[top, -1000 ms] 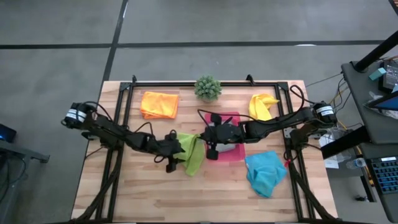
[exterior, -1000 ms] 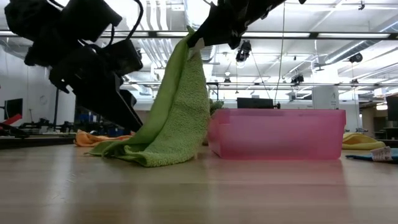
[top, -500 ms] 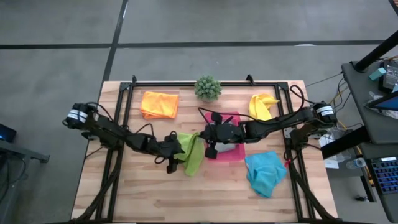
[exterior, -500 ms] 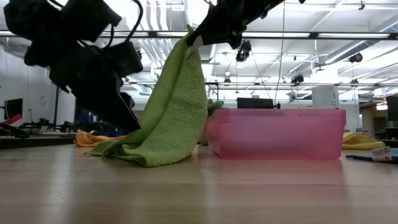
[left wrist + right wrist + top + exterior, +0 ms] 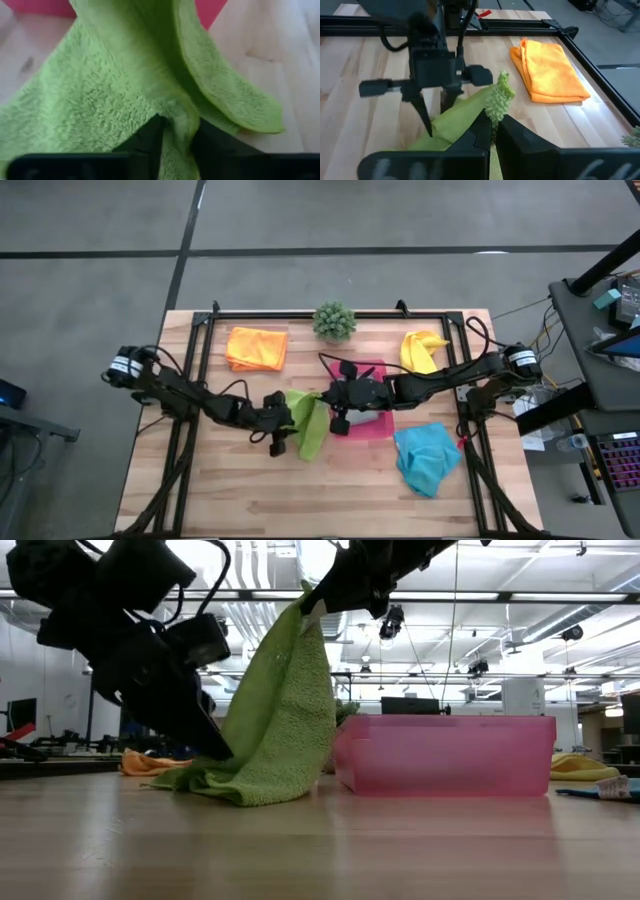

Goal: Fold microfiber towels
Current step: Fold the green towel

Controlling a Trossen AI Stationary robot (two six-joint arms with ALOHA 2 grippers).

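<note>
The lime green towel (image 5: pixel 308 426) hangs like a tent in the middle of the table, just left of the pink tray (image 5: pixel 378 426). My right gripper (image 5: pixel 322 598) is shut on its top, high above the table. My left gripper (image 5: pixel 285 426) comes from the table's left and is shut on the towel's lower part (image 5: pixel 235 755). The towel's bottom edge (image 5: pixel 250 792) lies on the wood. An orange towel (image 5: pixel 257 348), a yellow towel (image 5: pixel 422 350) and a turquoise towel (image 5: pixel 427 458) lie on the table, untouched. My left gripper pinches a raised fold (image 5: pixel 177 132) in the towel's lower part between its two fingers (image 5: pixel 145 142). The fingers slant down from the table's left. That part of the towel sits low, with the bottom edge on the table. My right gripper pinches the towel's top corner (image 5: pixel 499 97) between its fingers (image 5: pixel 481 127), and the tip sticks out past them. It reaches in from the table's right, near level. The towel hangs below it, slack, its lower end on the table.
A small green potted plant (image 5: pixel 334 320) stands at the far edge. The pink tray (image 5: pixel 445 752) stands right beside the hanging towel, under my right arm. Black frame rails (image 5: pixel 200 360) run along the table's left and right sides. Bare wood shows near the front edge.
My left gripper has shut on the lower part of the lime green towel, which has gathered in narrower between its fingers. My right gripper has kept the top corner up in the same place.
</note>
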